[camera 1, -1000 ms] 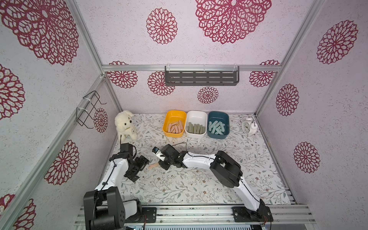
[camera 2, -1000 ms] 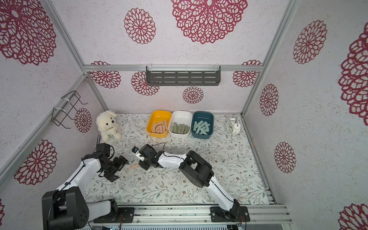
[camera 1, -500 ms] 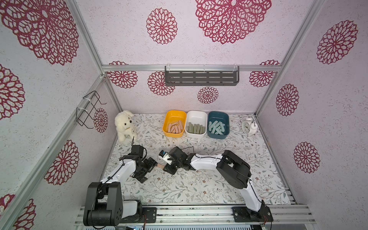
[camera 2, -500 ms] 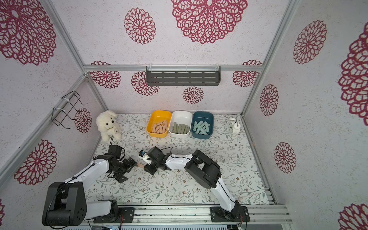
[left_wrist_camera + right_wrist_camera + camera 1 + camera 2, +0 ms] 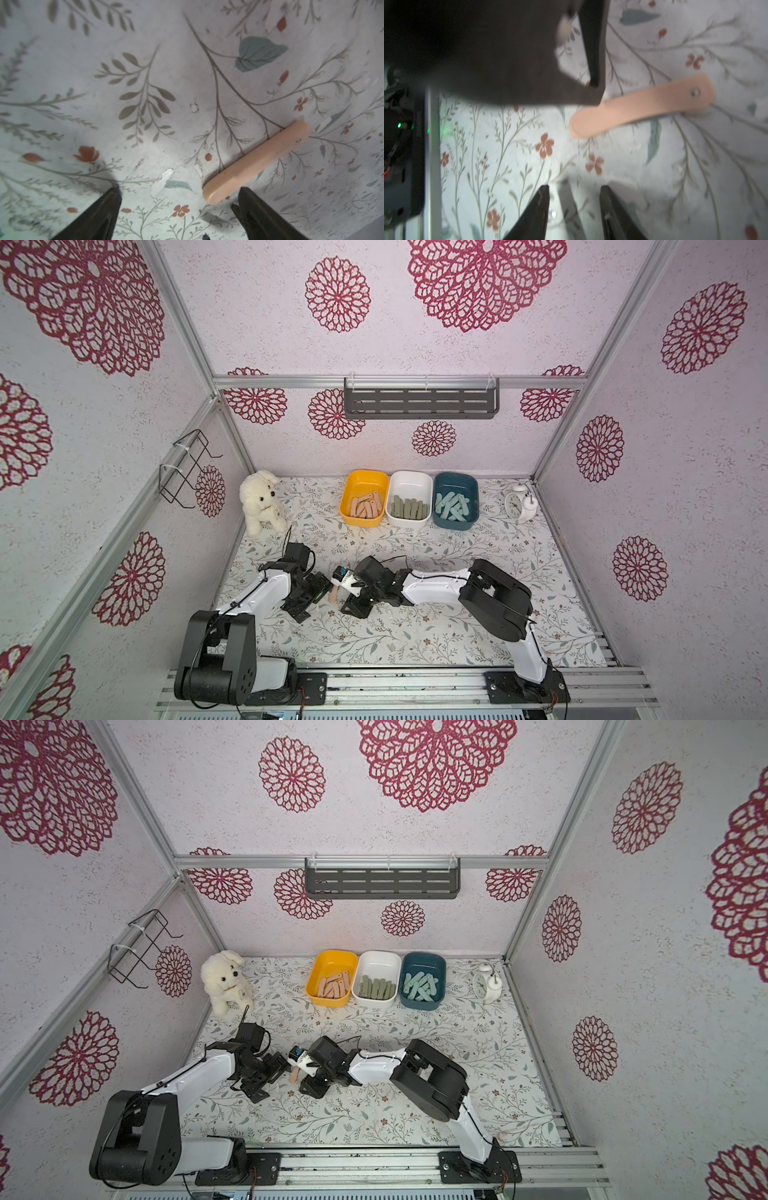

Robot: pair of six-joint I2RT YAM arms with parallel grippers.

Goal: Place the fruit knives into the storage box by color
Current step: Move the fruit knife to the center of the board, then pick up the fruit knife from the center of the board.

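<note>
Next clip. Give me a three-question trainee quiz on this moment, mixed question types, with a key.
1. True or false: the left gripper is shut on the pink knife.
2. The white tub holds knives of which colour? A pink, B olive, C mint.
3. Fill in: the pink knife matches those in the ___ tub.

Key
1. False: its jaws are wide apart and the pink knife lies on the table.
2. B.
3. Yellow: the yellow tub holds the other pink ones.
</note>
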